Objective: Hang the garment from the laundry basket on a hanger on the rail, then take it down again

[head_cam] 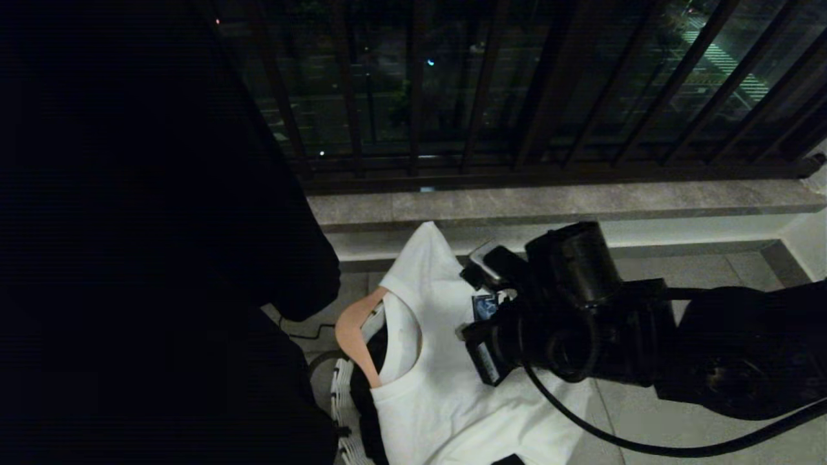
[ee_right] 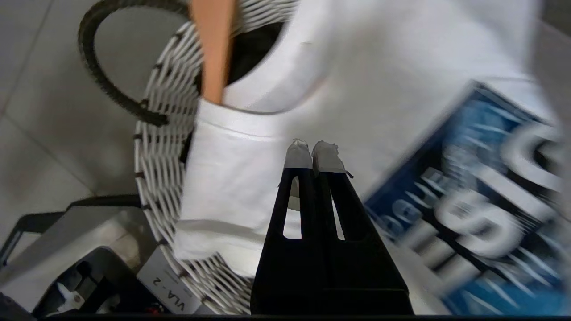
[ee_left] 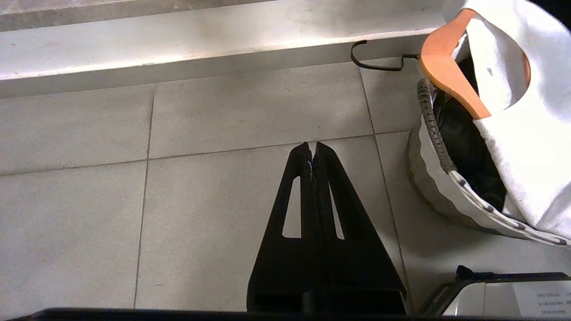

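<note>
A white T-shirt (head_cam: 452, 381) lay draped over the laundry basket (head_cam: 342, 394) on the tiled floor (ee_left: 223, 111), its collar threaded on a peach-coloured hanger (head_cam: 354, 332) whose black hook (ee_left: 379, 62) reached out past the basket's rim toward the foot of a low stone step (ee_left: 200, 40). The shirt spilled over the basket's edge on the side away from the hanger, a blue printed panel (ee_right: 468, 214) showing on its front. One thin black loop handle (ee_right: 111, 80) stood clear of the woven black-and-white wall. The right pincer (ee_right: 314, 154), fingertips pressed together and gripping nothing, hovered just above the shirt's chest, near the collar. The left pincer (ee_left: 312, 149), likewise closed and empty, hung over bare tiles beside the basket, well apart from the hanger's hook. Open floor stretched on that side up to the step. Beyond the ledge, dark window bars (head_cam: 517, 97) closed off the night outside.
</note>
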